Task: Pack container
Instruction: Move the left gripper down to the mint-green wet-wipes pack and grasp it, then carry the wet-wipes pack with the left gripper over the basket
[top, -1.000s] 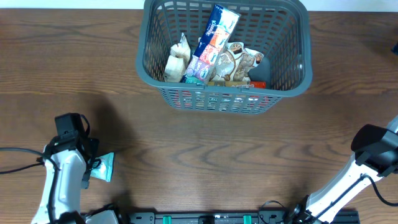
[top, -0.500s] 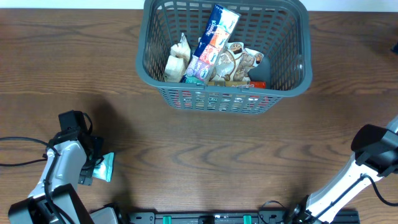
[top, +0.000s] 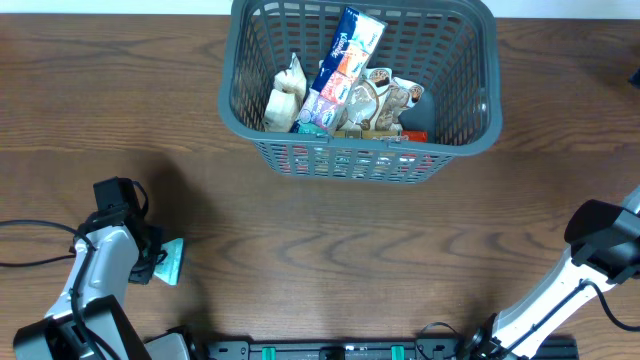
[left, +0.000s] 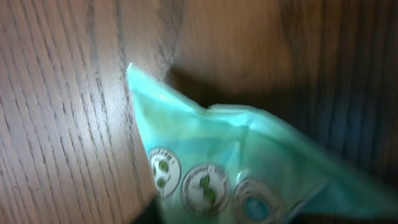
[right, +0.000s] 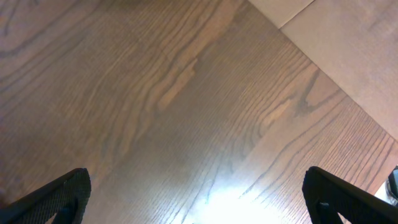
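Starting overhead, we see the left gripper (top: 148, 266) at the near-left of the bench (top: 330, 250), now covering more of the teal packet (top: 172, 262) than it did a second ago, its wrist having swung closer over it. The container (top: 232, 100) sits unmoved at the far middle, well apart from the packet and already holding several others, and the right arm (top: 600, 240) has not stirred at the right edge. From the left wrist, the teal packet (left: 249, 162) fills the lower right of the view, blurred and very close, lying on the wood; no fingers show, so we cannot tell whether the gripper has closed on it. From the right wrist, the right gripper (right: 199, 202) is spread wide over bare bench, holding nothing. We judge that a pickup is being set up: the one loose packet we can see is about to be grasped, then carried to the container.
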